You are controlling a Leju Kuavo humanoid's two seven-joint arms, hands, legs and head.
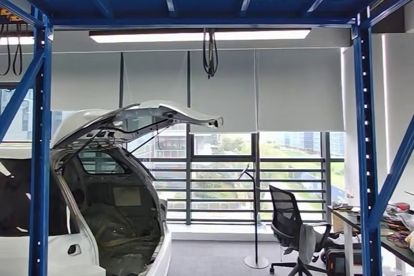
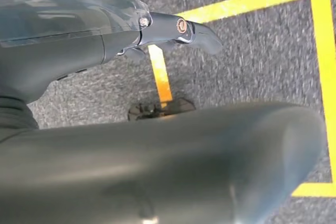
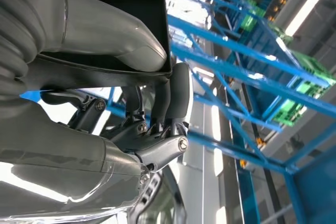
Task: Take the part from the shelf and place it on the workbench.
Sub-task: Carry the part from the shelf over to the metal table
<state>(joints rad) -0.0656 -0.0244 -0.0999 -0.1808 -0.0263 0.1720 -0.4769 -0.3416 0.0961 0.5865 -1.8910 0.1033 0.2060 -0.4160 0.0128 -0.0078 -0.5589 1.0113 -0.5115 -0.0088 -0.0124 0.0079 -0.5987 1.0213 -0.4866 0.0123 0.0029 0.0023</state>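
In the right wrist view my right hand (image 3: 150,103) grips the part (image 3: 130,3), a flat black plate with cut-outs. The grey thumb (image 3: 118,40) presses one face and the darker fingers (image 3: 174,93) curl around its edge from the other side. Blue shelf beams (image 3: 245,72) run behind the held part. In the left wrist view my left hand (image 2: 158,156) hangs over grey carpet, one finger (image 2: 186,30) stretched out straight and nothing in its hold.
Blue shelf uprights (image 1: 39,159) (image 1: 367,159) frame the head view. Beyond them stand a white car with its tailgate raised (image 1: 112,179), a black office chair (image 1: 293,231) and a cluttered table (image 1: 391,231) at the right. Yellow floor tape (image 2: 323,51) marks the carpet.
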